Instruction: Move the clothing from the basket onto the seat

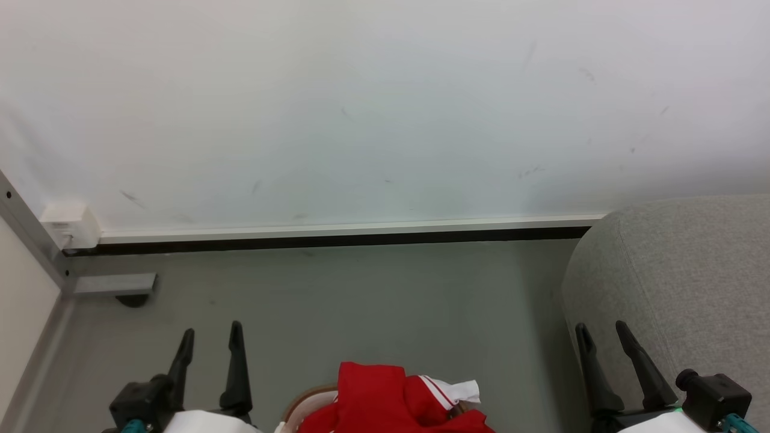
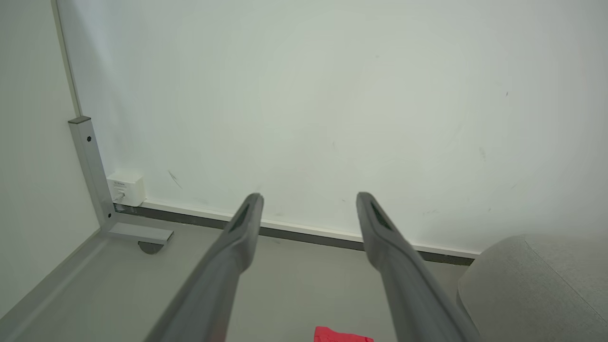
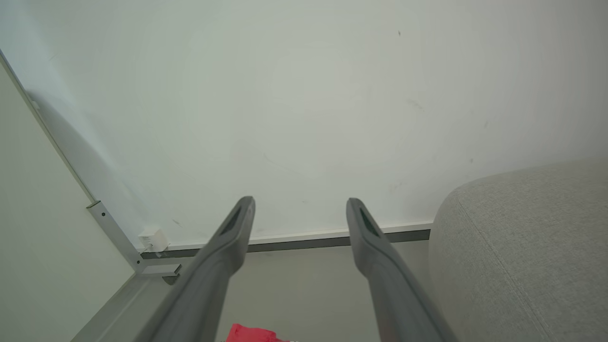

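- Our bright red sports top (image 1: 376, 394) lies in the cream plastic basket (image 1: 299, 402), not yet on the light-grey upholstered seat (image 1: 686, 276).
- Our left gripper (image 1: 212, 328) and right gripper (image 1: 600, 325) gape, empty.

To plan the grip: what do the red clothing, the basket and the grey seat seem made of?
Clothing: seemingly smooth sports fabric, soft folds, striped trim. Basket: brown rim band, perhaps plastic; too little shows. Seat: matte woven upholstery, with visible weave and a seam.
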